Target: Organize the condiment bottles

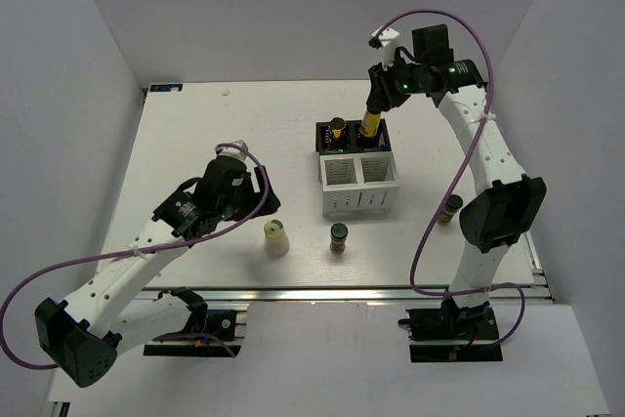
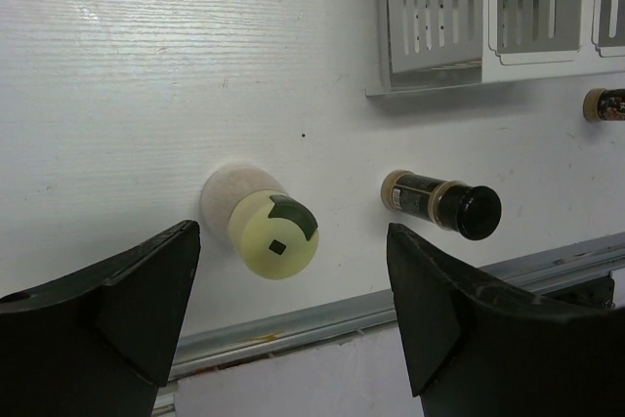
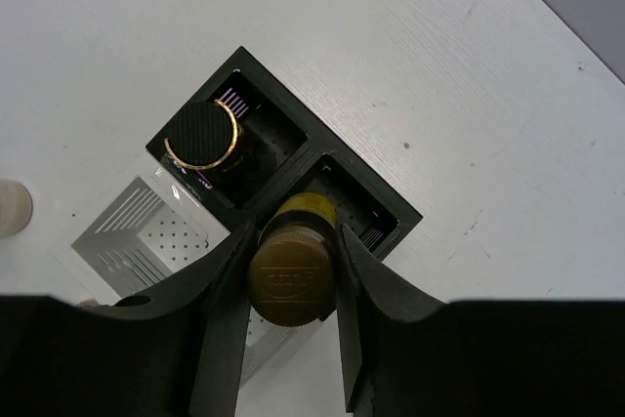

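Tall bottles (image 1: 336, 130) (image 1: 371, 129): two, one in the box's (image 1: 359, 200) rear-left compartment.
Short jars (image 1: 339, 237) (image 1: 450, 209): two, on the bench (image 1: 195, 134).
Cream bottle (image 1: 276, 238): one, on bench.
Right gripper (image 3: 291, 280): clenched on second tall bottle at rear-right compartment.
Left gripper (image 1: 264, 194): wide open, empty.

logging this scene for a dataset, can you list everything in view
tall bottles: two, dark with yellow labels, one in the box's far-left black compartment, one held at the far-right one
short jars: two, brown with dark caps, one before the box, one to the box's right
cream bottle: one, conical, left of the near jar
box: one, white and black, mid-table
table: one, white
left fingers: two, black, open above the cream bottle
right fingers: two, black, shut on a tall bottle
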Robot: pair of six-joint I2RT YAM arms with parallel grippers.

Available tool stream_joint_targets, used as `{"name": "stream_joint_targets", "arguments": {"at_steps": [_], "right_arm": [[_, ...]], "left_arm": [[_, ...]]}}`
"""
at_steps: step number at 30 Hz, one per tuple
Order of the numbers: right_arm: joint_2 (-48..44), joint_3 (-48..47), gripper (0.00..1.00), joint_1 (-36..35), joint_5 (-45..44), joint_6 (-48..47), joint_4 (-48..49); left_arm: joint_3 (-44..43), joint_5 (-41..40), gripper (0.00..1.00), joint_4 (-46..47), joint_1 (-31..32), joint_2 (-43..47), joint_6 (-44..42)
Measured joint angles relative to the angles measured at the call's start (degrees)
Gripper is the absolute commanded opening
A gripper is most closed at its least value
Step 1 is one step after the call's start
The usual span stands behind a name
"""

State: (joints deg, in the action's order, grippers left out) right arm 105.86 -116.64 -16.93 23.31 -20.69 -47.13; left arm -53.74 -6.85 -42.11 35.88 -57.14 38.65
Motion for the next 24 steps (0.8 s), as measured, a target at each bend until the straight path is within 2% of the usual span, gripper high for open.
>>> {"name": "stream_joint_targets", "arguments": {"at_steps": [12, 14, 15, 18, 20, 24], "right_arm": [[4.48, 2.34, 0.00, 0.42, -0.72, -0.15, 0.94], [4.87, 4.20, 0.09, 0.42, -0.63, -0.39, 1.27], [4.87, 5.51, 0.17, 0.42, -0.63, -0.57, 1.79], [5.14, 8.96, 0.25, 0.42, -0.79, -1.01, 2.67], [5.33, 10.69, 0.34, 0.39, -0.87, -1.16, 3.10], [5.64, 11.89, 0.62, 0.42, -0.79, -1.38, 4.20]], "left_arm": [[0.33, 0.48, 0.87, 0.20, 0.00, 0.04, 0.24], [0.85, 0.68, 0.87, 0.44, 0.07, 0.07, 0.24], [1.03, 0.72, 0.87, 0.33, 0.26, 0.00, 0.24], [1.20, 0.63, 0.87, 0.33, 1.49, -0.48, 0.28], [1.20, 0.26, 0.87, 0.31, 2.62, -1.36, 0.39], [1.20, -1.18, 0.87, -0.17, 5.01, -3.89, 0.98]]}}
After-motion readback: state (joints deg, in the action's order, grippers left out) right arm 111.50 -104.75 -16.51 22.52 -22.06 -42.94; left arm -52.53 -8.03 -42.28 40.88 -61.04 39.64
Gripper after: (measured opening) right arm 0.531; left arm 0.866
